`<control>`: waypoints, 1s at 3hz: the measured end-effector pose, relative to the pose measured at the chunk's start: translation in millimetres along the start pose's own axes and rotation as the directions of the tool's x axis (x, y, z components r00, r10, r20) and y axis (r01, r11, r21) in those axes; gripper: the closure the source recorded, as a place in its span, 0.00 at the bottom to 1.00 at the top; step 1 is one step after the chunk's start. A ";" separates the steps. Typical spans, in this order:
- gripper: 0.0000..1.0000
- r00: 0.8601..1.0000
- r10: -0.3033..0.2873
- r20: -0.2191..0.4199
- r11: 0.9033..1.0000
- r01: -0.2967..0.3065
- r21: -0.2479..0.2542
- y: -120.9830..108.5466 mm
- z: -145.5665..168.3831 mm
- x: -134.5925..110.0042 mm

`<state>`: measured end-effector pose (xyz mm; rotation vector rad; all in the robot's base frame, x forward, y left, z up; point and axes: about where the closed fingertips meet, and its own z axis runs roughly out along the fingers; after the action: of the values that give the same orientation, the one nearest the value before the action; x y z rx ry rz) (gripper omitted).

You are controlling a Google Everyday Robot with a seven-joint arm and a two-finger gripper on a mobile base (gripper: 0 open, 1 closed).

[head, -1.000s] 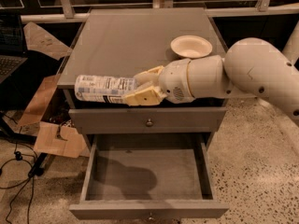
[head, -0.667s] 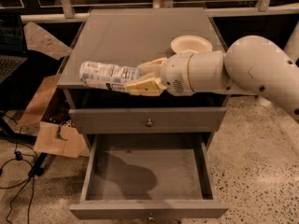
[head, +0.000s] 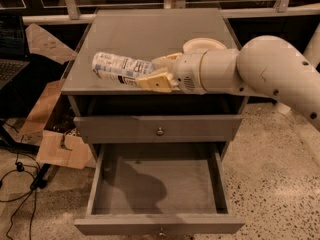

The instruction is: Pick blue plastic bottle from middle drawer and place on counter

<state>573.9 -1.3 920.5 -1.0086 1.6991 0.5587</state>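
Note:
My gripper point(head: 156, 72) is shut on the blue plastic bottle point(head: 116, 67), a clear bottle with a pale printed label. It holds the bottle on its side just above the front left part of the counter point(head: 145, 34). The bottle points left, away from the arm. The white arm reaches in from the right. The middle drawer point(head: 159, 189) is pulled open below and holds nothing that I can see. Its round knob point(head: 161, 231) shows at the bottom edge.
A cream bowl point(head: 204, 45) sits on the counter's right side, partly behind the arm. A drawer front point(head: 159, 129) with a knob is above the open drawer. Cardboard point(head: 60, 149) and cables lie on the floor at left.
The gripper has carried the bottle a little farther back over the counter's front left area. The arm has moved with it.

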 end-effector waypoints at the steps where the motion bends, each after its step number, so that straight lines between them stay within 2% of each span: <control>1: 1.00 1.000 0.003 0.002 1.000 -0.003 0.019 -8.0 6.9 -2.0; 3: 1.00 0.999 -0.030 -0.024 1.000 0.030 -0.001 -59.7 39.0 -5.8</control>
<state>645.4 -1.6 918.3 -1.0436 1.7024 0.5299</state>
